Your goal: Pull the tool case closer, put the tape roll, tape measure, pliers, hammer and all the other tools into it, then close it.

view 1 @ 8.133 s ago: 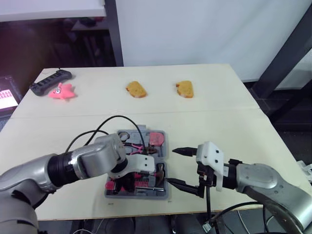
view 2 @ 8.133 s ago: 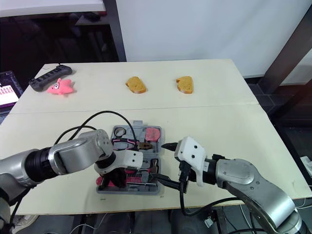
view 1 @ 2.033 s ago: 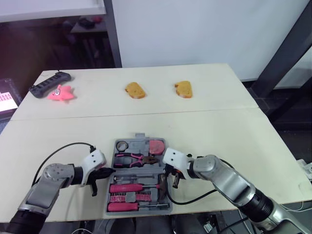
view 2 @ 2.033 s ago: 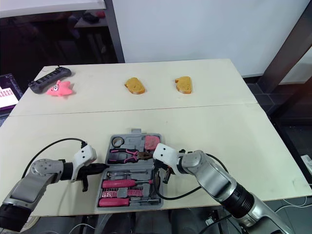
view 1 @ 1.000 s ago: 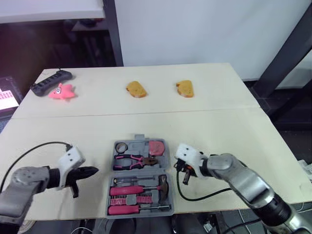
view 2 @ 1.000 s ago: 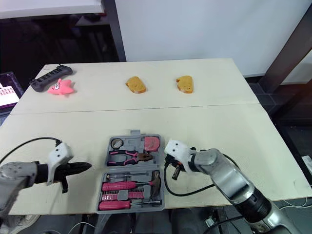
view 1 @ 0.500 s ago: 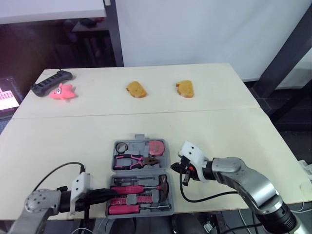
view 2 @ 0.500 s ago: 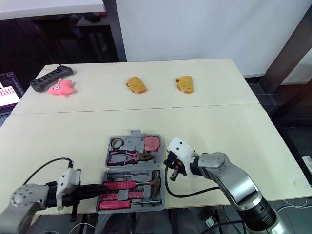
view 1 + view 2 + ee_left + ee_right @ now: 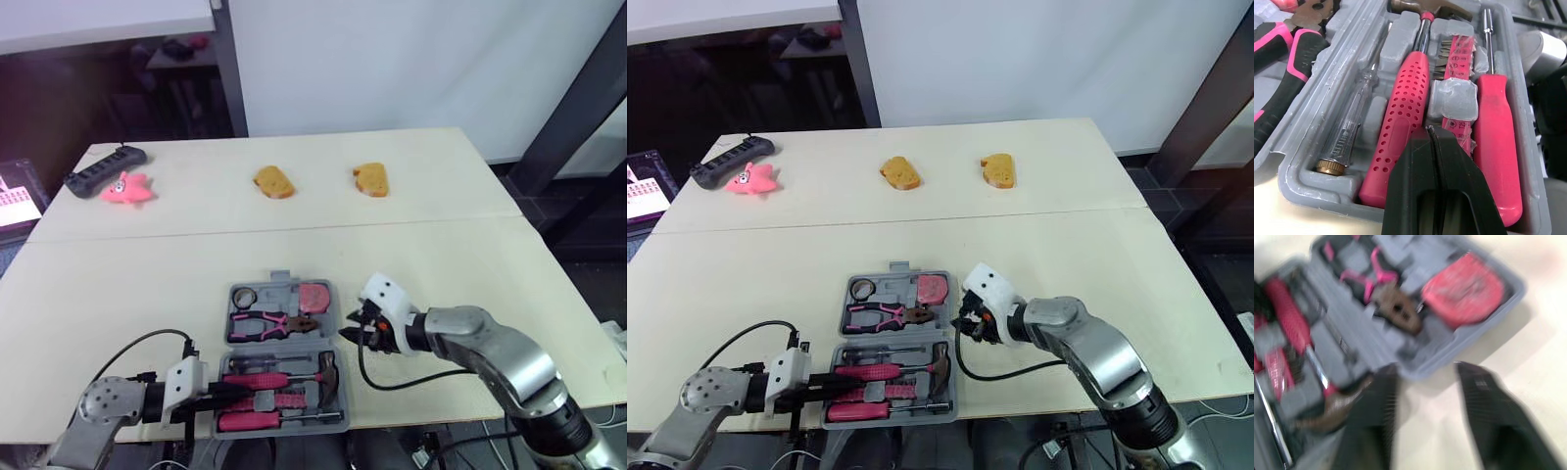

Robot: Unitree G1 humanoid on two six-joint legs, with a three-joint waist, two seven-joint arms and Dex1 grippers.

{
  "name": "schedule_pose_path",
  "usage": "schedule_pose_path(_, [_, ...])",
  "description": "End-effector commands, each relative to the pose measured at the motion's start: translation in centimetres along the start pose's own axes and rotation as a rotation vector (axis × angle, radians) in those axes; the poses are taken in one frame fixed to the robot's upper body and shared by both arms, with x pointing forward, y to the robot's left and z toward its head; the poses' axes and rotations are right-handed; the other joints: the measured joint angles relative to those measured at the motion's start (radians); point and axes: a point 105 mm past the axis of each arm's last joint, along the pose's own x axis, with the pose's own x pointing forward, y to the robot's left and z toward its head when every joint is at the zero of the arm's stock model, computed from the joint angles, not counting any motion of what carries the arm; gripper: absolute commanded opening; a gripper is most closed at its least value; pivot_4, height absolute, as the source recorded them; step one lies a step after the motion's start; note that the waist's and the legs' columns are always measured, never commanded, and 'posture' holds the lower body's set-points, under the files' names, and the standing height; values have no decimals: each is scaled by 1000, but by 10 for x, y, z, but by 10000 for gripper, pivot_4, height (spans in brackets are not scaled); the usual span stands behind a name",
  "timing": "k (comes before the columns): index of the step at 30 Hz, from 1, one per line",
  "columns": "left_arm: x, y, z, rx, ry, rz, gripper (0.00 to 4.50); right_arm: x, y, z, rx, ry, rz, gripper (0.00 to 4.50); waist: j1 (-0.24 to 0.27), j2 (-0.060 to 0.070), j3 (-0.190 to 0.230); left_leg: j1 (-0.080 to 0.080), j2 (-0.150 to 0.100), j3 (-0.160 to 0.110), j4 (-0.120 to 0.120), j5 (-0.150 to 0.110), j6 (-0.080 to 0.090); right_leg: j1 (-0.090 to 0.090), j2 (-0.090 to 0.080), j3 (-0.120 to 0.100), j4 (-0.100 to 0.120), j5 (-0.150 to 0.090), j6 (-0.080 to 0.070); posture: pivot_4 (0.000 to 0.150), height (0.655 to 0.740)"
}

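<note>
The grey tool case (image 9: 284, 289) lies open near the table's front edge. Its far half holds the tape roll (image 9: 245, 294), the pink tape measure (image 9: 315, 294) and the pliers (image 9: 269, 322). In the near half lie the hammer (image 9: 1405, 112), a red screwdriver (image 9: 1493, 147) and a clear-handled one (image 9: 1352, 132). My left gripper (image 9: 1431, 129) is shut with nothing in it, its tips low over the hammer's handle, reaching in from the case's left side (image 9: 240, 388). My right gripper (image 9: 1426, 366) is open beside the case's right edge (image 9: 350, 329), level with the pliers.
Two bread pieces (image 9: 273, 181) (image 9: 370, 179) lie at the table's far side. A pink toy (image 9: 123, 186) and a black power strip (image 9: 103, 166) sit at the far left. The case's near edge is close to the table's front edge (image 9: 294, 436).
My left gripper has slid a little further right over the case's near half. The right gripper has edged slightly toward the case's right side.
</note>
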Motion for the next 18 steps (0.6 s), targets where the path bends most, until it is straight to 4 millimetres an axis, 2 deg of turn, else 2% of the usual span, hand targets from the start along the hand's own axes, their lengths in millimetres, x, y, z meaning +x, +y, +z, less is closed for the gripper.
schedule_pose_path(1, [-3, -11, -27, -68, 115, -24, 0, 9, -7, 5, 116, 28, 9, 38596, 0, 1, -1, 0, 0, 0, 0, 0, 0, 0, 0, 0, 0, 0, 0, 1500, 7400])
schedule_pose_path(2, [-3, -11, -27, -66, 115, -24, 0, 13, -9, 6, 137, 34, 5, 43828, 0, 2, -1, 0, 0, 0, 0, 0, 0, 0, 0, 0, 0, 0, 0, 1500, 7400])
schedule_pose_path(3, [-3, -10, -27, -64, 115, -23, 0, 16, -11, 6, 147, 43, 8, 44576, 0, 3, -2, 0, 0, 0, 0, 0, 0, 0, 0, 0, 0, 0, 0, 1500, 7400])
schedule_pose_path(7, [-3, -7, -26, -46, 122, -24, 0, 38, -28, 2, 262, 102, -4, 44576, -1, 4, -2, 0, 0, 0, 0, 0, 0, 1, 0, 0, 0, 0, 0, 1500, 7400])
schedule_pose_path(10, [-4, -5, -26, -32, 127, -26, 0, 48, -35, 7, 335, 85, 15, 44576, 0, 5, -2, 0, 0, 0, 0, 0, 0, 0, 0, 0, 1, 0, 0, 1500, 7400])
schedule_pose_path(18, [-7, 0, -23, -19, 137, -20, 0, 65, -24, 25, 602, -28, 213, 44576, -7, 5, -3, 1, 0, 0, -1, 0, 0, 0, 1, 0, 2, 1, 2, 1500, 7400])
